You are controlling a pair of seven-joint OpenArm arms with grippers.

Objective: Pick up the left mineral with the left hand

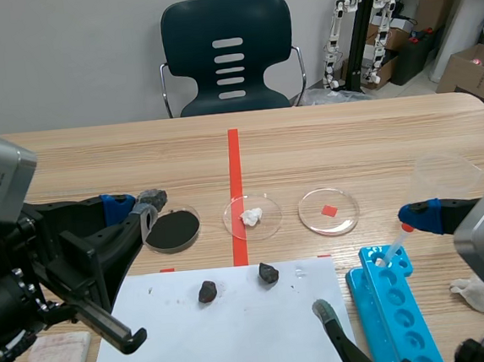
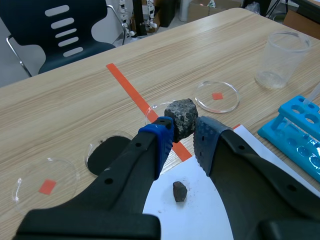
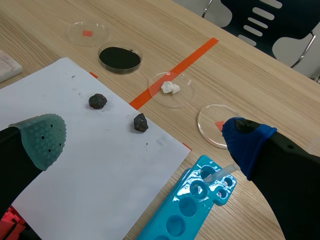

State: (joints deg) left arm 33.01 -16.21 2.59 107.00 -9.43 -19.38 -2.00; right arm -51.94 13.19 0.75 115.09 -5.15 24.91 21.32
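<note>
The left gripper (image 2: 184, 136) pinches the grey mineral (image 2: 181, 117) between its blue pads, apparently lifted clear of the table (image 1: 96, 160), near the dish of black powder (image 1: 172, 229). Two dark minerals (image 1: 207, 291) lie on the white paper (image 1: 238, 334). The right gripper (image 3: 145, 145) has its fingers spread wide, near the blue rack (image 3: 185, 210).
</note>
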